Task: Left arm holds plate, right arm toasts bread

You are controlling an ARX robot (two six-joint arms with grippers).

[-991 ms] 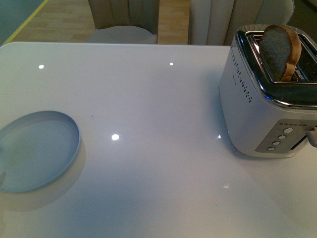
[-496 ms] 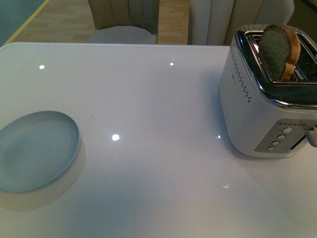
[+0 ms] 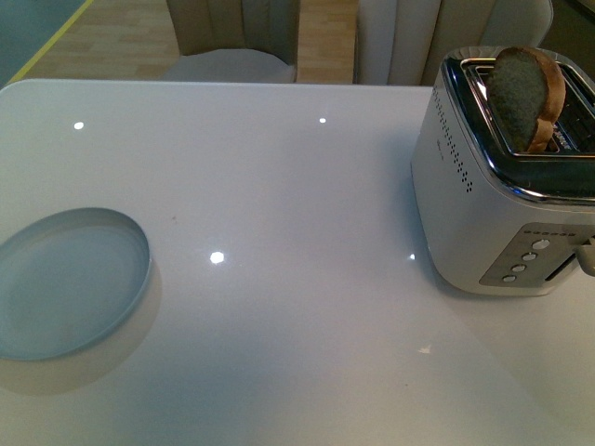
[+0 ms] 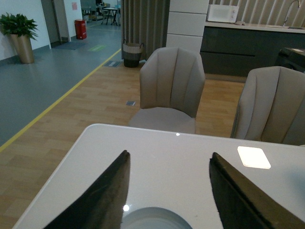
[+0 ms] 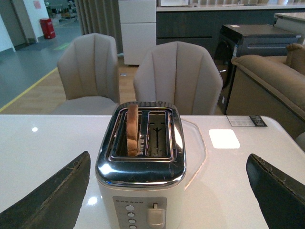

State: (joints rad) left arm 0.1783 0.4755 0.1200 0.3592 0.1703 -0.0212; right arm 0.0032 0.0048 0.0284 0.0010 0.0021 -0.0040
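The pale blue-grey plate (image 3: 70, 283) lies flat on the white table (image 3: 297, 232) at the left. The bread (image 3: 527, 93) stands upright in one slot of the white and chrome toaster (image 3: 502, 186) at the right, and its top sticks out. Neither arm shows in the front view. My left gripper (image 4: 169, 154) is open and empty, above and short of the plate (image 4: 155, 219), whose far rim shows between the fingers. My right gripper (image 5: 167, 157) is open and empty, facing the toaster (image 5: 140, 186), with the bread (image 5: 132, 129) in the slot ahead.
The toaster's lever (image 5: 156, 215) and several round buttons (image 5: 132, 214) face my right gripper. Beige chairs (image 3: 232, 37) stand beyond the table's far edge. The second toaster slot (image 5: 157, 133) holds nothing.
A faint pale shape at the plate's left edge a second ago is gone. The plate, bread and toaster have not moved.
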